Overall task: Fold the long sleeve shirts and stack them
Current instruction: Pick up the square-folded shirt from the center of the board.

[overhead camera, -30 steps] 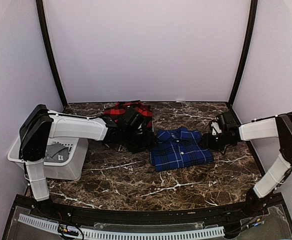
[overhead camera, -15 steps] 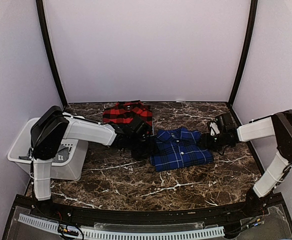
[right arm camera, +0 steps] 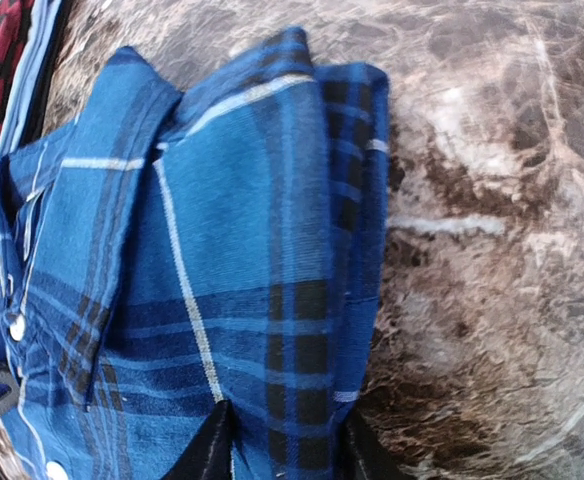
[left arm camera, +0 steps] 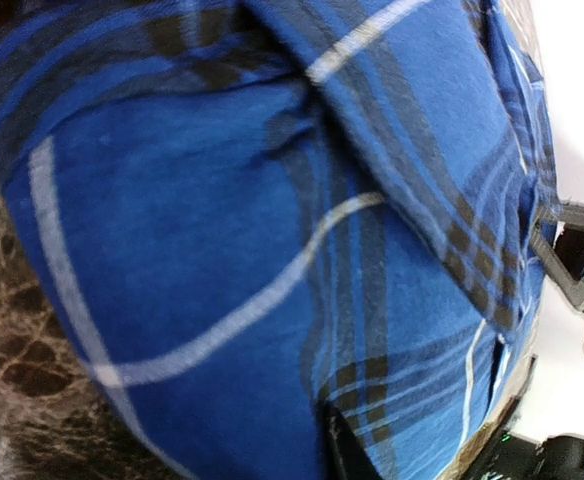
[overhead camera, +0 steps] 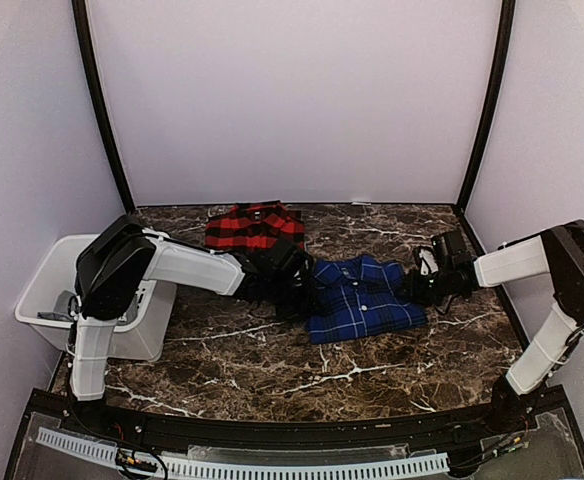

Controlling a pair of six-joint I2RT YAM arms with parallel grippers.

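Two folded shirts lie on the dark brown marble-patterned tabletop (overhead camera: pixel 272 365). The dark blue plaid cloth shirt (overhead camera: pixel 364 298) with thin white lines sits flat near the centre, collar toward the far wall. The red-and-black plaid cloth shirt (overhead camera: pixel 255 225) lies behind it and to the left, near the back wall, not stacked on the blue one.

Left gripper (overhead camera: pixel 297 297): low at the blue shirt's left edge. Its wrist view is filled with blue cloth, and only one black fingertip (left arm camera: pixel 340 455) shows at the bottom, partly under the fabric. The claw stands narrow and is still closing; cannot tell whether it has hold.

Right gripper (overhead camera: pixel 419 287): low at the blue shirt's right edge. Its wrist view shows both black fingers (right arm camera: pixel 210 450) set narrow, one on each side of the thick folded edge, with cloth filling the gap between them; the claw is still closing on the shirt. Small white buttons (right arm camera: pixel 17 326) show along the placket.

White plastic bin (overhead camera: pixel 42 300) stands at the table's left edge, under the left arm's elbow.
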